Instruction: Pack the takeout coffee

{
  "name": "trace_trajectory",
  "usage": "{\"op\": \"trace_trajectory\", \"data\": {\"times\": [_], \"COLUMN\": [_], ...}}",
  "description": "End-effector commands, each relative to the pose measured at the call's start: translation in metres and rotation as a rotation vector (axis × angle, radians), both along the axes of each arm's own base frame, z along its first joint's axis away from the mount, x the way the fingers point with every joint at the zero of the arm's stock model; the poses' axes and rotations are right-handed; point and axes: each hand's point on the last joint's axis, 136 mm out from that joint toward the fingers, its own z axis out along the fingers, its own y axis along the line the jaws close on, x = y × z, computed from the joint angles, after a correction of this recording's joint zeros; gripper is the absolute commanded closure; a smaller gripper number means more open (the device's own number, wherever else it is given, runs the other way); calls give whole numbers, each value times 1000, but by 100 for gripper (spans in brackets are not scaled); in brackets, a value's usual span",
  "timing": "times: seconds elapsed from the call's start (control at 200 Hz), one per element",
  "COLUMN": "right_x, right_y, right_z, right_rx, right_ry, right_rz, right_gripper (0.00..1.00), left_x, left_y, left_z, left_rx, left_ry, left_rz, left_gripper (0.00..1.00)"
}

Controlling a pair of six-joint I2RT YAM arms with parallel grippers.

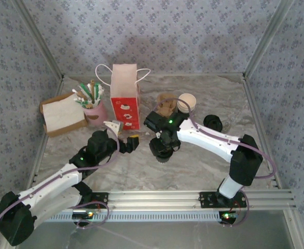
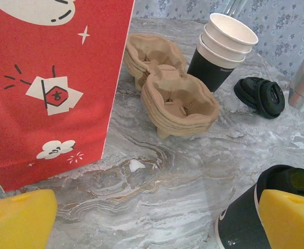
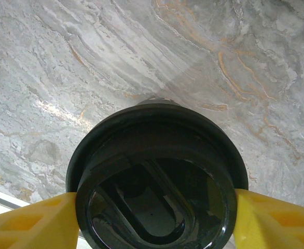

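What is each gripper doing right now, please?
Left gripper: open, holding nothing.
Right gripper: closed on the black lid of the black cup.

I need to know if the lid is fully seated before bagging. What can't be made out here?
Black cup, left wrist view: the bottom edge cuts it off; a yellow finger covers its right side.
Lid, right wrist view: seen from above, so its seam with the cup is hidden beneath it.
Red bag, top view: inside too small to make out.
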Motion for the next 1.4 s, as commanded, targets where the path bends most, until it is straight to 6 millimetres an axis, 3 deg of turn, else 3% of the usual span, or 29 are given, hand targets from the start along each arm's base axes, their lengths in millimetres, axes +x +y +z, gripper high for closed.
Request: {"op": "trace_trajectory", "data": {"times": [0.0, 0.15, 0.47, 0.809, 1.104, 1.394], "right_x": [-27, -24, -9, -9, -6, -4], "right_y": [-37, -34, -11, -7, -8, -8], "right_z": [-54, -42, 13, 34, 40, 29], "right_rx": [-227, -214, -104, -37, -19, -18], "right_ry": [138, 117, 41, 9, -20, 3], "right_rz": [-10, -7, 1, 3, -2, -8], "right_gripper": [28, 28, 19, 13, 23, 39], "left_x": [4, 3, 3, 3, 5, 3], "left_y": [-8, -8, -9, -9, -14, -44], "left_z": [23, 23, 22, 22, 18, 3], "left_rx": [-52, -50, -49, -48, -41, -49], "left_ry": [-39, -39, -38, -38, -18, 72], "left_rz": [-14, -16, -20, -20, -31, -161], "left_gripper": [0, 0, 0, 0, 3, 26]}}
